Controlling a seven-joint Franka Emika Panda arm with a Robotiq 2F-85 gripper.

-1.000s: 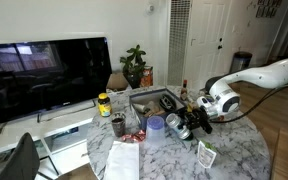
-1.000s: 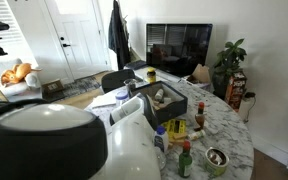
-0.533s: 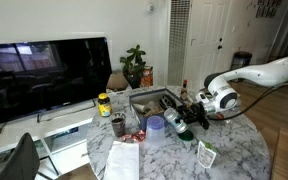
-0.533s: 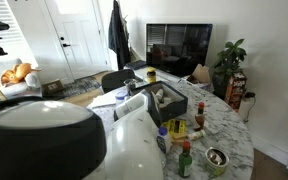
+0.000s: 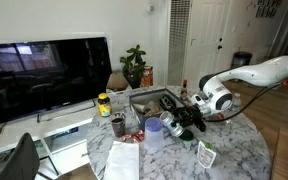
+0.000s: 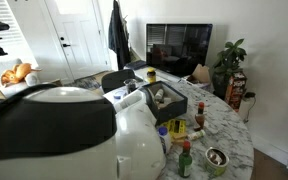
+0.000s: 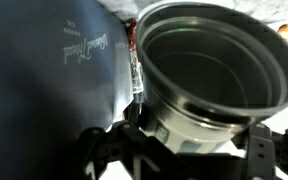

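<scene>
One steel cup (image 7: 219, 70) beside the navy box (image 7: 54, 80).
Probably light, stiff, slick; I'd pinch the rim. Gripper (image 7: 189, 152): it's clamped on the cup.

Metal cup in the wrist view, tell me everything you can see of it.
The metal cup is round and made of shiny, silvery metal that looks like steel, with a rolled rim and a stepped band on its outer wall. Its mouth faces the camera, and the inside looks dark and empty as far as it shows. It fills much of the wrist view. A dark blue-grey surface with faint lettering sits close beside it. The gripper has a dark finger on each side of the cup's base. They clamp it.
</scene>
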